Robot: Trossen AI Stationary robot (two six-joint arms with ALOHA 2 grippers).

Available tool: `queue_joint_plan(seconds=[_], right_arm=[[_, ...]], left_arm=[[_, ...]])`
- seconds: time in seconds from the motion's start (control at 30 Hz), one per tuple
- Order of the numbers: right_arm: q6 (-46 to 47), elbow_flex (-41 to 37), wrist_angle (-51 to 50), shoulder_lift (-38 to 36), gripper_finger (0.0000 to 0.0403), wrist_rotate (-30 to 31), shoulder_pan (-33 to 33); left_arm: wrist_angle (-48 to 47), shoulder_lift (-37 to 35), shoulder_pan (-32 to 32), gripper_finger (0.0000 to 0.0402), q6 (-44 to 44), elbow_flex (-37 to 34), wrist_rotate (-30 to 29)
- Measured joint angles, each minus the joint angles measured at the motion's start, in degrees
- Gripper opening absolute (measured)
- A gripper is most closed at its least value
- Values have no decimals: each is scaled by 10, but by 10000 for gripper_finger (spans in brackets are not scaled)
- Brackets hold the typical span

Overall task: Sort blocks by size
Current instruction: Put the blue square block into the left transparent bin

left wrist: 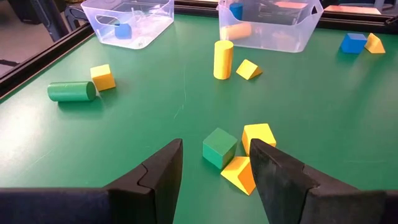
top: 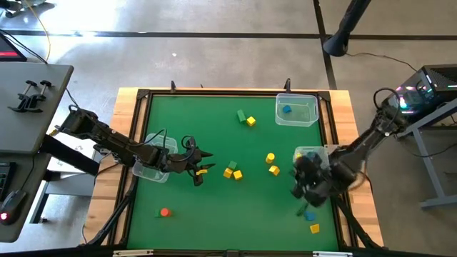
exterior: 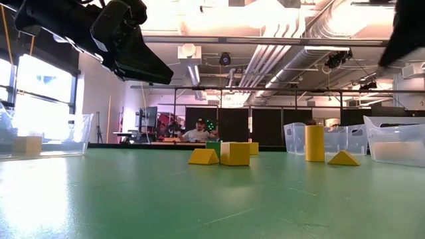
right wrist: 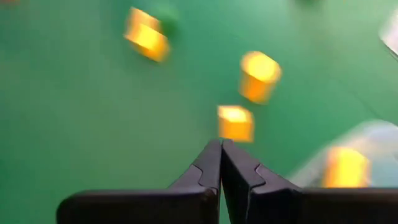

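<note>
Green matting covered the bench (top: 214,207), with blocks scattered across its middle. The left gripper (left wrist: 214,168) hovered with jaws spread above a cluster: a green cube (left wrist: 219,147), a yellow cube (left wrist: 259,135) and a yellow wedge (left wrist: 239,174) (the left wrist view separated these three). The right gripper (right wrist: 221,152) had its jaws pressed together, holding nothing, near a yellow cylinder (right wrist: 260,76). The high view showed an orange-red block (top: 165,212) near the front-left corner and a clear bin (top: 297,110) holding a blue block (top: 286,109).
</note>
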Motion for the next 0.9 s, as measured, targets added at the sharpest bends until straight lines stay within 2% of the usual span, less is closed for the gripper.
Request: queue_joint_plan(seconds=[0.13,0.27,0.4,0.5,0.57,0.63,0.77,0.9], right_arm=[[-45,-4,108,6,0,108,61],[-115,-12,197,32,0,217,93],[-161,-12,253,72,0,272,97],[-176,-12,284,107,0,279,86],[-174,-13,295,130,0,255,76],[-169,-13,304,145,2,205,61],[-144,-13,322,150,30,69,33],[-77,-8,318,150,90,-99,15]], left_arm=[[0,0,0,172,0,0,0],[0,0,0,172,0,0,0],[1,0,0,172,0,0,0],[4,0,0,172,0,0,0],[9,0,0,172,0,0,0],[13,0,0,172,0,0,0],[23,0,0,172,3,0,0],[31,0,0,172,5,0,2]])
